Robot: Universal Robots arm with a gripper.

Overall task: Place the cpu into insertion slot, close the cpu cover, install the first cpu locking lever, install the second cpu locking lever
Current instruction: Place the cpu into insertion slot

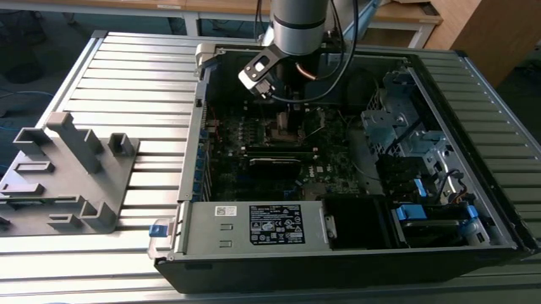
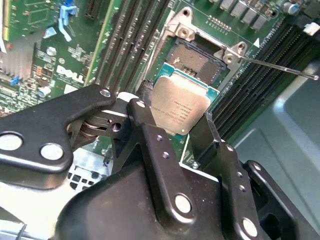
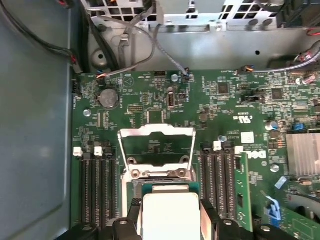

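In the grasp of the gripper (image 2: pixel 176 116), I found the cpu (image 3: pixel 169 215) clamped by its edges, poised just above the open insertion slot (image 2: pixel 192 57) and, in my judgement, not seated. Beyond, the cpu cover (image 3: pixel 156 132) stood raised; closing it and both lever steps were outstanding.

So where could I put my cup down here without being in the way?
The slatted table is bare between the grey fixture and the computer case, and beyond the fixture too. Inside the case it is crowded: the hand holds the cpu at the socket, memory slots close on both sides.
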